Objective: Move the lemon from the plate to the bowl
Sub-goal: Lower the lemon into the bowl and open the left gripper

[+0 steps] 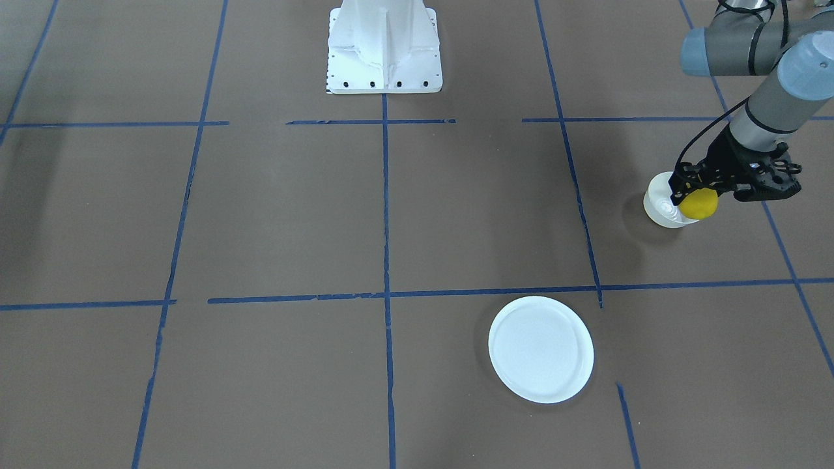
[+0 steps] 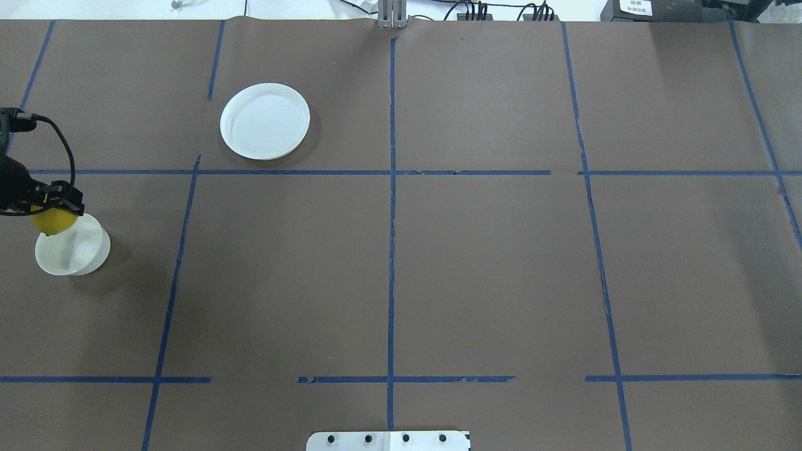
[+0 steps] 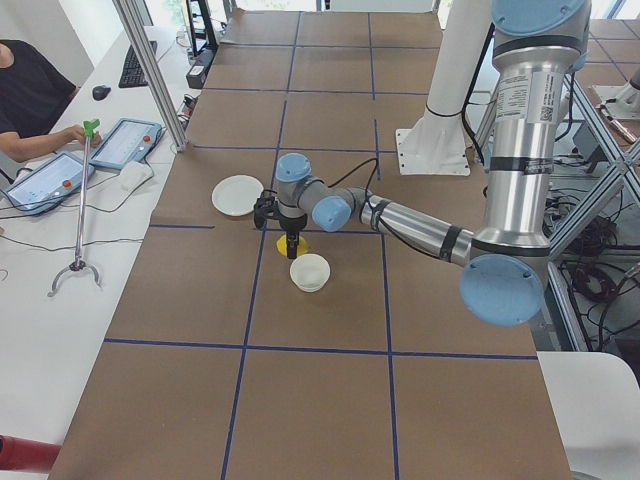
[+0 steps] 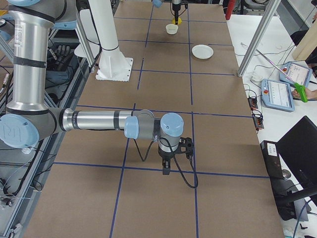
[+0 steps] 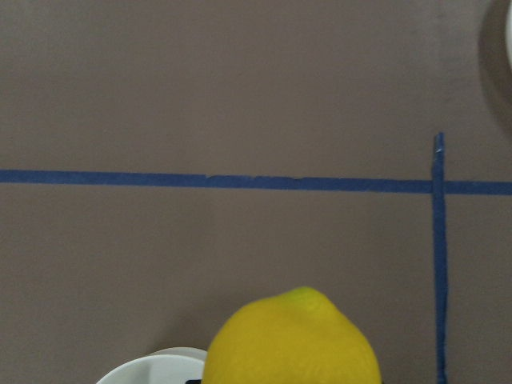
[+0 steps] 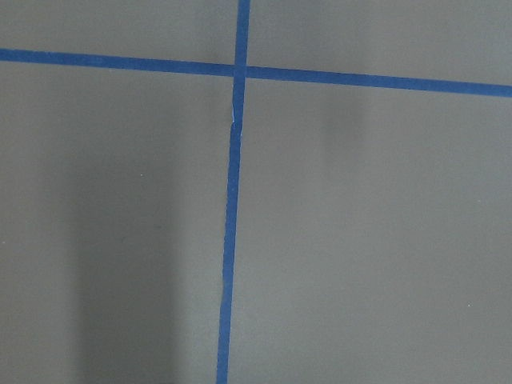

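Note:
My left gripper (image 1: 696, 191) is shut on the yellow lemon (image 1: 699, 204) and holds it just above the far rim of the small off-white bowl (image 1: 659, 207). In the overhead view the lemon (image 2: 52, 221) hangs in the gripper (image 2: 55, 210) over the bowl's (image 2: 75, 252) edge. The left wrist view shows the lemon (image 5: 292, 342) with the bowl's rim (image 5: 152, 370) beside it. The flat white plate (image 1: 541, 348) lies empty, apart from the bowl. My right gripper (image 4: 166, 171) shows only in the exterior right view, low over the table; I cannot tell if it is open.
Blue tape lines cross the brown table. The robot's white base (image 1: 384, 49) stands at the table's edge. Operators' tablets (image 3: 125, 142) and a grabber tool (image 3: 78, 215) lie on a side desk.

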{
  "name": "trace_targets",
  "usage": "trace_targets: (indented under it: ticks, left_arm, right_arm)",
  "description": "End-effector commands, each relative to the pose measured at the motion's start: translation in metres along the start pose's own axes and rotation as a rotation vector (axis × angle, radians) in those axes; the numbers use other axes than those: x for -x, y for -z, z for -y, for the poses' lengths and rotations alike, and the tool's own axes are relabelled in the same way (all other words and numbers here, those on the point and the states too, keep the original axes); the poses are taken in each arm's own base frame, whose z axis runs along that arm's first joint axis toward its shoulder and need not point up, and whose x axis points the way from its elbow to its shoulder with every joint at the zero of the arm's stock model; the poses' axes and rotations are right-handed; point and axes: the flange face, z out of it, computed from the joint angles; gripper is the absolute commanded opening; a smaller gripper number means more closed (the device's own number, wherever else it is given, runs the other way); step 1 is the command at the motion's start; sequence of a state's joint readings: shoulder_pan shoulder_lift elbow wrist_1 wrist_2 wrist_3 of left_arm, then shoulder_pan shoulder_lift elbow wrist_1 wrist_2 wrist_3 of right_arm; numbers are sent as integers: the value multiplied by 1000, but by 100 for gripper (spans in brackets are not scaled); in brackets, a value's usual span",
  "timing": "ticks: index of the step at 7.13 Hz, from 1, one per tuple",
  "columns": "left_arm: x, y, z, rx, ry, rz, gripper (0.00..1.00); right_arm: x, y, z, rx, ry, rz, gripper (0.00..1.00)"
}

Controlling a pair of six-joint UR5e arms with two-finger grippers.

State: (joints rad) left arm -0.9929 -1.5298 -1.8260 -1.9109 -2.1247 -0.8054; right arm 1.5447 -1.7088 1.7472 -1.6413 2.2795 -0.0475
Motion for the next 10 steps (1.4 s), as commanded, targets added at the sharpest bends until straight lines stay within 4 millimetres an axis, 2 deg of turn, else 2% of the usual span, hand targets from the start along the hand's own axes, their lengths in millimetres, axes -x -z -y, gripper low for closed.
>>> trace_targets:
  ticks: [1,4,5,6,7,10]
  left_arm:
    - [13,-16,-16,10,-6,27,0]
    - [4,-39,-29,51,-36,44,2]
    - [5,-42,-30,57,-37,47,7]
    - [6,-43,-29,58,-38,48,59]
    - [6,-43,-29,57,-38,47,100]
    - [-2,-38,-26,50,-47,33,100]
  right_arm:
    - [0,0,0,0,0,0,100]
    - [0,0,0,0,0,0,100]
    - [0,0,0,0,0,0,100]
    - [0,0,0,0,0,0,100]
    - [0,0,0,0,0,0,100]
    - [0,0,0,0,0,0,100]
